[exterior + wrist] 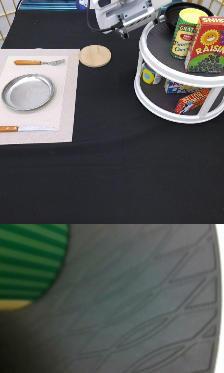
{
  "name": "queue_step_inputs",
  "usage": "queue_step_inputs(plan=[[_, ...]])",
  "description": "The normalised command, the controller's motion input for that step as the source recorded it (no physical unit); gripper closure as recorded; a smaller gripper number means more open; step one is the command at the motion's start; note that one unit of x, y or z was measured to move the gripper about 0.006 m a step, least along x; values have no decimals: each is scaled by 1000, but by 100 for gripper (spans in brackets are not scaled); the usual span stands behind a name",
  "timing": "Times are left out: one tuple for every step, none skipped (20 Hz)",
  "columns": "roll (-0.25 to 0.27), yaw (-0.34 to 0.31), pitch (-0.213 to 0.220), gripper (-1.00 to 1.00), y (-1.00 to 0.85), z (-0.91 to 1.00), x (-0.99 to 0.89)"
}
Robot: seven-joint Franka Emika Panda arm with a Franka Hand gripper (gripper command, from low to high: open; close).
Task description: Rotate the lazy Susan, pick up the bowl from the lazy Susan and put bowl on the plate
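Observation:
The black bowl (172,9) sits at the back of the lazy Susan's (150,55) top tier, partly hidden behind a yellow-lidded can. My gripper (158,19) comes in from the exterior view's top, its white hand low over the turntable's left rim, right beside the bowl's left edge. It holds nothing that I can make out. The silver plate (27,92) lies bare on a pale placemat at the exterior view's left. The wrist view is filled by the dark grey patterned shelf mat (150,307) with a green ribbed surface (30,257) at one corner.
On the top tier a can (184,32) and a raisin box (206,45) stand in front of the bowl. Packages fill the lower shelf (185,97). A wooden disc (95,55) lies between placemat and turntable. Fork (40,62) and knife (25,128) flank the plate.

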Motion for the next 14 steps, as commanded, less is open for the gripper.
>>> queue_step_inputs(plan=[[34,-15,0,-100,69,-297,31],[10,-21,0,-100,114,-191,137],[0,-26,0,-100,129,-203,171],[0,-32,0,-100,109,-94,214],[0,-31,0,-100,91,-71,246],[0,-29,5,-100,46,0,386],[0,-27,21,-100,0,0,463],[0,-38,25,-100,0,0,557],[0,-44,19,-100,0,0,597],[0,-48,23,-100,-11,0,689],[0,-47,24,-100,-54,0,691],[0,-49,0,-100,-103,0,663],[0,-43,7,-100,-149,-26,711],[0,-39,0,-100,-140,-69,691]])
